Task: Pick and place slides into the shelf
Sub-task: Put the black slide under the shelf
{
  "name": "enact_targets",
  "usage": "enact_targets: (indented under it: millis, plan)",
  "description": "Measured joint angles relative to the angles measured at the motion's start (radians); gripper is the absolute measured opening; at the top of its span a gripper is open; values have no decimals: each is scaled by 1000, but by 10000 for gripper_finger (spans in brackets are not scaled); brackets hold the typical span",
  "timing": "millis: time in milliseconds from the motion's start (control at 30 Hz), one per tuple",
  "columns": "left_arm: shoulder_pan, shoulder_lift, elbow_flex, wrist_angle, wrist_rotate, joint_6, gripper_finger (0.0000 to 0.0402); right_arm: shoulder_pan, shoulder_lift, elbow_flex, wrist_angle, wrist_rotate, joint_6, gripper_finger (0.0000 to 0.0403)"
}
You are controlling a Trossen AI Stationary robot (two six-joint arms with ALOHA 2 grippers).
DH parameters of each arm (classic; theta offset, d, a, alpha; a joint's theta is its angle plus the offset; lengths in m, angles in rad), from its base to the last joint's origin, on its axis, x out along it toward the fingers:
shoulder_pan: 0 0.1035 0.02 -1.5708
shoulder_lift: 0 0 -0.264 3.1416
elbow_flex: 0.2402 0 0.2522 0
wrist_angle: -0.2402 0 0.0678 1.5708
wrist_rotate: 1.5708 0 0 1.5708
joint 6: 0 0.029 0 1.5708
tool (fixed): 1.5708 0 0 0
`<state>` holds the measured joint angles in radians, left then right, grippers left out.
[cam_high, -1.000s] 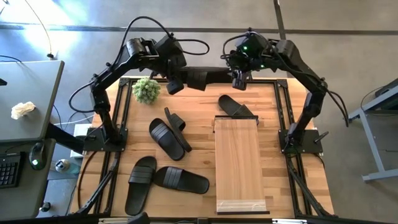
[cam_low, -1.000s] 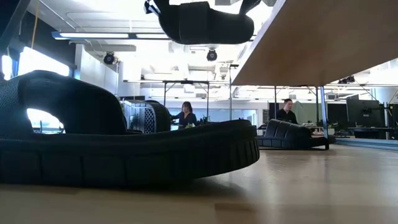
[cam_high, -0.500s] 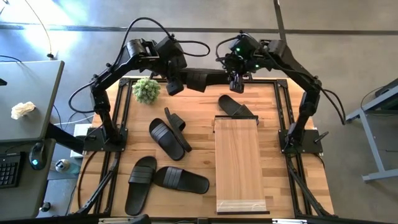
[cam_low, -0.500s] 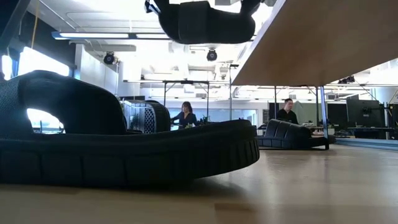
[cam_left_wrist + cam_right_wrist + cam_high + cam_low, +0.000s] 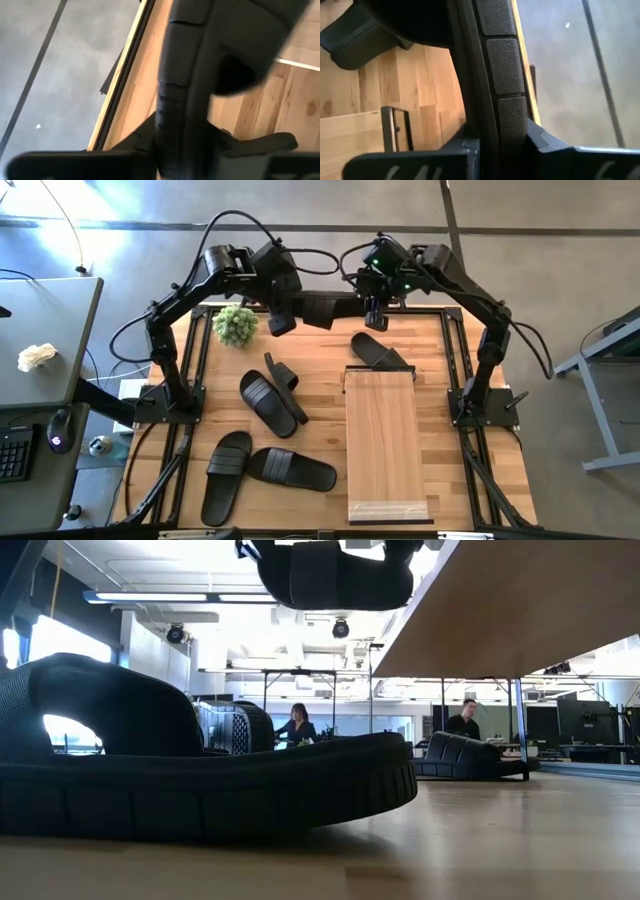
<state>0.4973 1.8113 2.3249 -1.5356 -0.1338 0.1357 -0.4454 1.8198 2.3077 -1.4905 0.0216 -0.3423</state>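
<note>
I had one sandal (image 5: 318, 308) hanging in the air over the far edge of the surface (image 5: 320, 395), the right fingers (image 5: 374, 317) clamped on its sole; I could not tell whether the left fingers (image 5: 281, 323) gripped or merely flanked it. A one-sided hold might have let it twist or drop off the edge. Another sandal (image 5: 378, 351) crowded the shelf (image 5: 384, 442) end, though its top lay open.

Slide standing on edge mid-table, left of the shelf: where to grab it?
Probably the slide by its upturned sole edge, from straight above, jaws across the thin sole, clear of the strap. It stands on its side, with a flat slide close alongside.
</note>
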Motion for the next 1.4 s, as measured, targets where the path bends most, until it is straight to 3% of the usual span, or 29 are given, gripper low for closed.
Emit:
enact_targets:
  millis: [167,333,600,800,1000,1133,1233,1400]
  plan:
    - [15,-20,0,-9,-95,-50,152,-16,-16,0,-24,-4,38,44]
    - [80,-53,1,-7,-63,-130,187,-39,-103,-1,1,-15,71,44]
    - [152,-84,1,135,146,-168,196,-100,-284,1,192,-155,180,44]
    - [142,-83,-19,311,337,-132,197,-103,-353,1,228,-189,237,44]
    - [111,-81,-186,608,498,-141,197,-95,-369,1,280,-229,258,44]
    - [97,-79,-345,860,542,-204,197,-91,-369,-1,309,-230,256,44]
    - [98,-79,-425,989,561,-259,197,-91,-394,-90,380,-235,260,44]
    - [99,-79,-480,1067,560,-298,197,-144,-526,-389,587,-247,271,44]
